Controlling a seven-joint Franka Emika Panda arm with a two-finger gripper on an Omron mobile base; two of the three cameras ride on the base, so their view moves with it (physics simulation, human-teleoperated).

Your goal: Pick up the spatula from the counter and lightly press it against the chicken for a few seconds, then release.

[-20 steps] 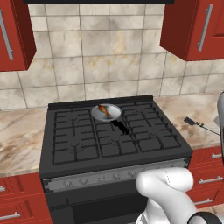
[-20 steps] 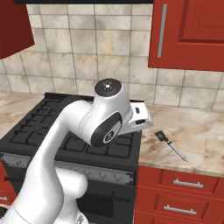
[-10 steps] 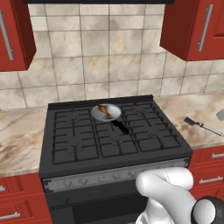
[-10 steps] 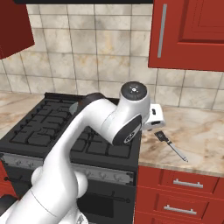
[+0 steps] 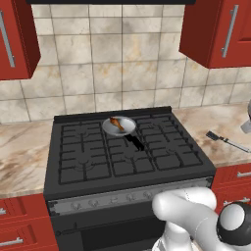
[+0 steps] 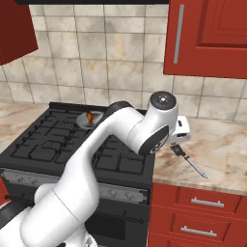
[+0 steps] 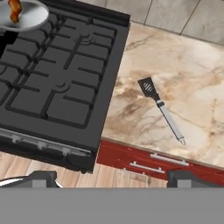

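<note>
While the white arm climbs from the base and bends over the right front corner of the black gas stove (image 5: 122, 157), its round dark-capped joint stands high and the hand reaches rightward over the beige marbled surface (image 6: 224, 142). The hand hangs above that surface and looks down on it. In the hand view the pincer (image 7: 114, 179) has its two tips spread wide, with nothing between them.

Well apart from the pincer, the slim spatula with a dark slotted blade and grey metal handle (image 7: 162, 109) lies flat on the surface just to the right of the stove, touching nothing else. Its long axis runs on a diagonal: the blade points toward the stove and the tiled wall, the handle toward the surface's front edge and away from the stove.

On a rear burner sits a small silver frying pan (image 5: 128, 129), with the brown piece of chicken (image 5: 116, 123) resting inside it, far from the spatula
</note>
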